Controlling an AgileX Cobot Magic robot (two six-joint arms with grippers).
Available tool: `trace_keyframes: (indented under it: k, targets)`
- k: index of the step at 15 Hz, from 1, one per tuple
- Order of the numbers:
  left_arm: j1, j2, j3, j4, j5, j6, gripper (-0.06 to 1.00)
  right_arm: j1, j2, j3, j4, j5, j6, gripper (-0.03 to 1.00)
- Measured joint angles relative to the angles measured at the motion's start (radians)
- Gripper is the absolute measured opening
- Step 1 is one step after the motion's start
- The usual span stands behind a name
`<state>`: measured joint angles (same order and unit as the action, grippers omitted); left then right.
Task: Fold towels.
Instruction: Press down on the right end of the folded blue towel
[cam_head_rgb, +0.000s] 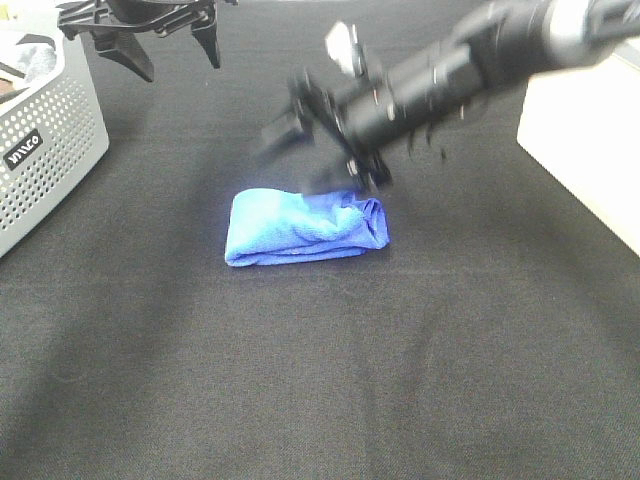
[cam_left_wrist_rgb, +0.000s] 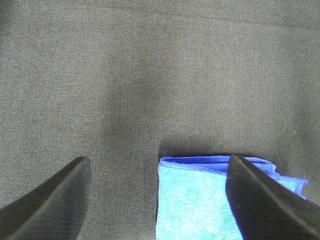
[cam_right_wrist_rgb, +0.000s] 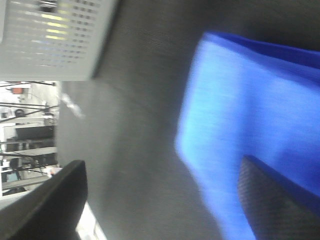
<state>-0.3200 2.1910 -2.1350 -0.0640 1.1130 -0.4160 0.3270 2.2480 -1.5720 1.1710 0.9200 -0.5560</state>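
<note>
The royal-blue towel (cam_head_rgb: 305, 228) lies folded into a thick, slightly rumpled bundle on the black tabletop, near the middle. My right gripper (cam_head_rgb: 305, 160) reaches in from the upper right, motion-blurred, just over the towel's far edge. Its jaws stand open with nothing between them. The right wrist view has the towel (cam_right_wrist_rgb: 250, 100) under one finger (cam_right_wrist_rgb: 275, 200), the right gripper (cam_right_wrist_rgb: 164, 162) empty. My left gripper (cam_head_rgb: 178, 60) hangs open at the far left, well away from the towel. In the left wrist view the towel's hemmed corner (cam_left_wrist_rgb: 195, 200) shows between the left gripper's (cam_left_wrist_rgb: 159, 161) spread fingers.
A grey perforated basket (cam_head_rgb: 40, 140) stands at the left edge, also seen as the basket (cam_right_wrist_rgb: 55, 35) in the right wrist view. A white box (cam_head_rgb: 585, 140) sits at the right. Bare black cloth (cam_head_rgb: 320, 380) stretches in front of the towel.
</note>
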Motion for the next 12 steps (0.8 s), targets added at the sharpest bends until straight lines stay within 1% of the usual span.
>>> trace_keyframes:
  k: [3,6,7,12]
  targets:
    - [0.0,0.0,0.0,-0.001,0.0,0.001,0.71,-0.042,0.04,0.0,-0.079,0.011,0.014,0.77]
    - [0.0,0.0,0.0,-0.001,0.0,0.003,0.71,-0.06,0.04,0.0,-0.106,0.017,0.016,0.77]
    - [0.0,0.0,0.0,-0.001,0.0,0.004,0.71,-0.073,0.04,0.0,-0.134,0.03,0.017,0.77]
    - [0.0,0.0,0.0,-0.001,0.0,0.007,0.71,-0.135,0.037,0.0,-0.209,0.11,0.017,0.77]
